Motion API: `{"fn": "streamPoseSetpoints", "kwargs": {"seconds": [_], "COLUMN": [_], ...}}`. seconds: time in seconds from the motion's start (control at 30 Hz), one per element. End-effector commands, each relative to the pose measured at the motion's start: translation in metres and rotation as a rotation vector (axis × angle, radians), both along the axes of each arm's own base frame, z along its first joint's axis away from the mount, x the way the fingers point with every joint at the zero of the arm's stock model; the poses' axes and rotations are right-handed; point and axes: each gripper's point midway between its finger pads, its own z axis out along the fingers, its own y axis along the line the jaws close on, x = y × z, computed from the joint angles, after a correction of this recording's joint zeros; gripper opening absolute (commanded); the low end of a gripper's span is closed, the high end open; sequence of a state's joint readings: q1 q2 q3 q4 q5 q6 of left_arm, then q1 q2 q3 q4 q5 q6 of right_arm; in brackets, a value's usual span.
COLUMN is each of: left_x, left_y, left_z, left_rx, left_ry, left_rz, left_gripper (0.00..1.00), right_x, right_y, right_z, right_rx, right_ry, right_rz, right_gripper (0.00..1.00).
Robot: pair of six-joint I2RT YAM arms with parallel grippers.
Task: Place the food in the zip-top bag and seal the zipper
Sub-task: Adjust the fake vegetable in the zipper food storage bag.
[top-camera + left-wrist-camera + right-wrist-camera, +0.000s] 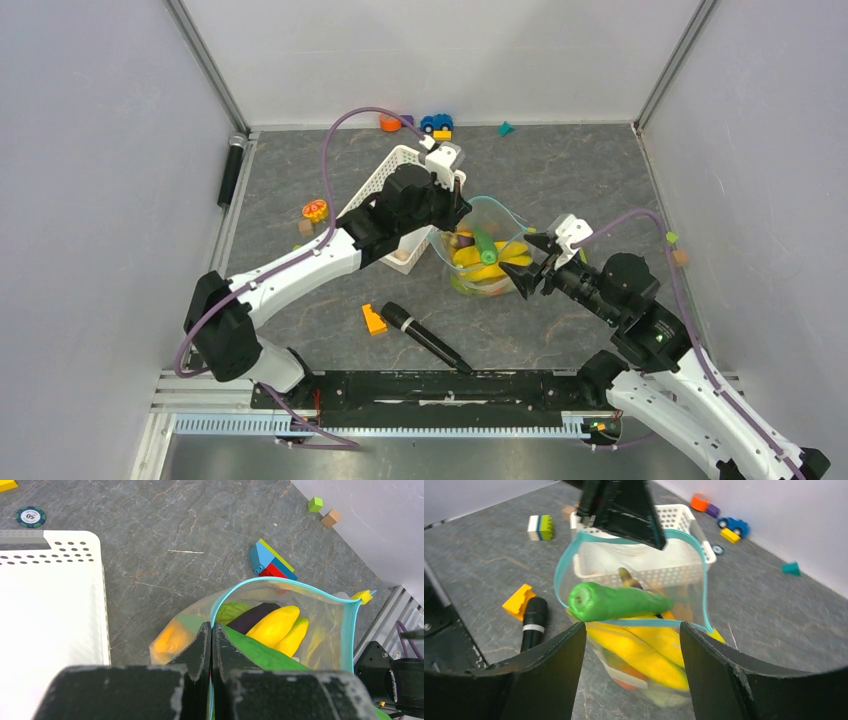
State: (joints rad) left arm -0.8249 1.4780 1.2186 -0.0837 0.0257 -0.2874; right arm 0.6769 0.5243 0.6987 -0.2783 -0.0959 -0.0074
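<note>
The clear zip-top bag (pixel 482 268) stands on the table with its mouth held wide. My left gripper (pixel 211 627) is shut on the bag's rim at the light-blue zipper (pixel 280 580), holding that edge up. Food fills the bag: yellow bananas (pixel 644 647), a purple eggplant (pixel 252 617), an orange pepper (pixel 170 640). A green cucumber (pixel 619 602) lies across the top, its end poking out over the near rim. My right gripper (pixel 632 626) is open just to the right of the bag, its fingers either side of the lower pouch, gripping nothing.
A white slotted basket (pixel 385 185) stands just to the left of the bag. A black microphone (pixel 425 335) and an orange block (pixel 374 320) lie near the front. Toy blocks (pixel 272 562) and a blue car (pixel 436 124) are scattered toward the back wall.
</note>
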Motion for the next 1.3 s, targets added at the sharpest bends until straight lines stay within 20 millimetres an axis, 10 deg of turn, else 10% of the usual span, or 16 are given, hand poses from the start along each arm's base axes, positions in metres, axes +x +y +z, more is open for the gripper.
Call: {"fn": "streamPoseSetpoints", "kwargs": {"seconds": [0.0, 0.63, 0.83, 1.07, 1.27], "left_x": [0.009, -0.009, -0.015, -0.029, -0.038], "left_y": [0.000, -0.002, -0.001, -0.003, -0.001], "left_z": [0.025, 0.033, 0.039, 0.046, 0.054], "left_rx": [-0.014, -0.040, -0.058, -0.084, -0.102], "left_ry": [-0.063, -0.075, -0.093, -0.123, -0.148], "left_rz": [0.015, -0.081, -0.102, -0.178, -0.214], "left_gripper": [0.02, 0.02, 0.02, 0.02, 0.02], "right_x": [-0.013, 0.010, 0.020, 0.048, 0.052], "right_y": [0.026, 0.052, 0.050, 0.039, 0.052], "right_z": [0.014, 0.015, 0.008, 0.013, 0.013], "right_rx": [-0.020, -0.012, -0.026, 0.006, -0.024], "right_ry": [-0.150, -0.234, -0.206, -0.116, 0.005], "right_rz": [0.199, 0.242, 0.197, 0.021, 0.049], "right_gripper": [0.75, 0.72, 0.54, 0.01, 0.00]}}
